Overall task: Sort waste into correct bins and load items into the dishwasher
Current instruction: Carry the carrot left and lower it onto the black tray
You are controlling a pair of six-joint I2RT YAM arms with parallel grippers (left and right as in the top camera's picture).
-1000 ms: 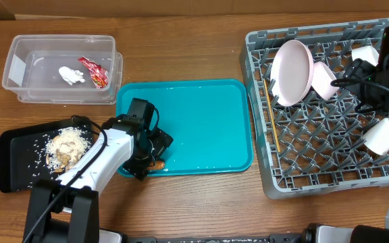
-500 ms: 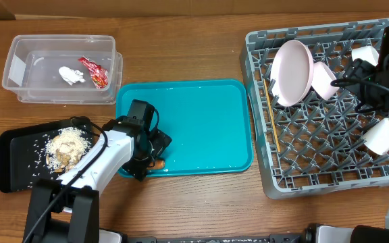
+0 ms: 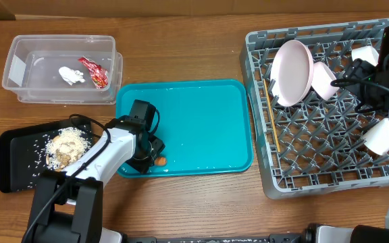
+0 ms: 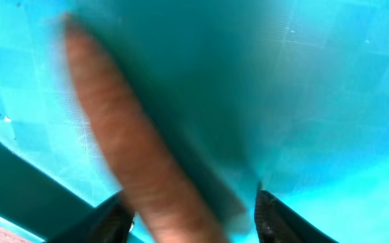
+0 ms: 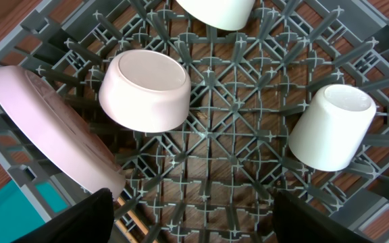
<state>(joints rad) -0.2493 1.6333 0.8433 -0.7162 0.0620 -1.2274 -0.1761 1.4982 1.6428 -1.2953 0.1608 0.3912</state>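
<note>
The small orange carrot (image 3: pixel 159 161) lies on the teal tray (image 3: pixel 201 121) near its front left corner. My left gripper (image 3: pixel 147 154) is low over it and open. In the left wrist view the blurred carrot (image 4: pixel 134 155) lies between the fingers (image 4: pixel 194 219), close to the left one, with a gap to the right one. My right gripper (image 5: pixel 201 229) is open and empty above the grey dish rack (image 3: pixel 262 169). The rack holds a pale pink plate (image 3: pixel 292 71), a bowl (image 3: pixel 323 79), a cup (image 3: pixel 365 54) and chopsticks (image 3: pixel 271 111).
The clear tub (image 3: pixel 19 74) at the back left holds the white napkin (image 3: pixel 71 75) and the red wrapper (image 3: pixel 94 72). The black tray (image 3: pixel 12 155) at the front left holds rice scraps (image 3: pixel 65 147). Another white bowl (image 3: pixel 378 137) sits at the rack's right side.
My left gripper has shifted slightly left over the tray's front corner, and the carrot now shows more clearly beside it. The right arm has not moved.
</note>
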